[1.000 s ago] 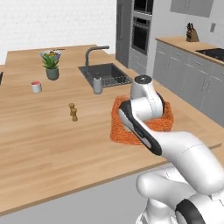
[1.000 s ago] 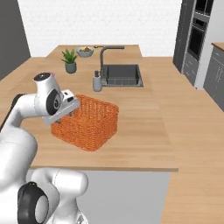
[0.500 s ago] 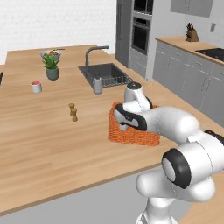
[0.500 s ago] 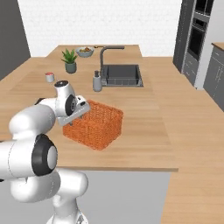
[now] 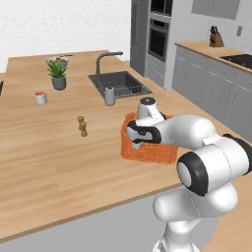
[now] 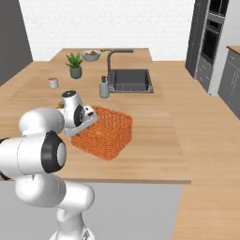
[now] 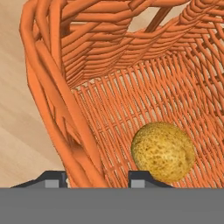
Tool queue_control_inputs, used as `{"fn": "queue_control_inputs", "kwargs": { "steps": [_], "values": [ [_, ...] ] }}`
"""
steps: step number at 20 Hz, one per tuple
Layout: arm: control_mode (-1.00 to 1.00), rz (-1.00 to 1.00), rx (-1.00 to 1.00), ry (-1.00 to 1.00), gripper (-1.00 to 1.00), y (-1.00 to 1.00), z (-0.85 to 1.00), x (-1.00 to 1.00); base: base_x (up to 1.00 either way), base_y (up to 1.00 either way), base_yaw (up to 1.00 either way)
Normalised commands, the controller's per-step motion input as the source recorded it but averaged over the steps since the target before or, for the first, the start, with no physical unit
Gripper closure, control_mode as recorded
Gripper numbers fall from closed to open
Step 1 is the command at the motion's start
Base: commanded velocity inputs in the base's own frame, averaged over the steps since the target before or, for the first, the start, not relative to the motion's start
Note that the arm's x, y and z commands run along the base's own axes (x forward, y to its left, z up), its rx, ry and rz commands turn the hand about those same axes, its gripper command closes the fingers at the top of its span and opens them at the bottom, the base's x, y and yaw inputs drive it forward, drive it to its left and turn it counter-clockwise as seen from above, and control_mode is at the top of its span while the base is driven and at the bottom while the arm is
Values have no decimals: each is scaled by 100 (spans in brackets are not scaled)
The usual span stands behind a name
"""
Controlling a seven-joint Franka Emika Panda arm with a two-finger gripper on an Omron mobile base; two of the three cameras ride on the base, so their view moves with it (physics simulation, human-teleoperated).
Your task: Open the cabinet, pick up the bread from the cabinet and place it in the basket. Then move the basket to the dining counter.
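On the dining counter (image 5: 44,147), near its front edge and forward of the inset sink (image 5: 120,83), the basket (image 5: 147,147) rests flat on the light-wood top. Its orange wicker sides stand upright.

The bread (image 7: 162,152), a round golden-tan piece, lies on the woven floor inside the basket, close to the wall that the gripper straddles.

The gripper (image 7: 98,178) is positioned at the basket wall on the robot's left side. In the hand view one fingertip sits outside the wall, over bare wood, and the other sits inside the basket, with the thick wicker wall between them. The jaws are parted wider than that wall and not yet closed on it, so the gripper does not have hold of the basket's side. In the right base view the gripper (image 6: 83,126) meets the basket (image 6: 104,131) at the same wall.

Elsewhere on the dining counter: a grey faucet (image 5: 104,63) stands at the sink's left side, a small grey bottle (image 5: 110,96) stands at the sink's front corner, a potted plant (image 5: 58,74) and a bowl (image 5: 56,60) stand toward the far edge, a small cup (image 5: 41,98) stands near the plant, and a small brown shaker (image 5: 82,126) stands well apart from the basket.
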Motion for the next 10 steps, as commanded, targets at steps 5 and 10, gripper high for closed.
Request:
{"fn": "queue_control_inputs", "kwargs": {
  "steps": [5,10],
  "values": [
    [-100,0,0,0,-100,4,-2,0,0,0,0],
    [-100,-1,-1,-11,-100,4,32,-24,0,0,0]
  ]
}}
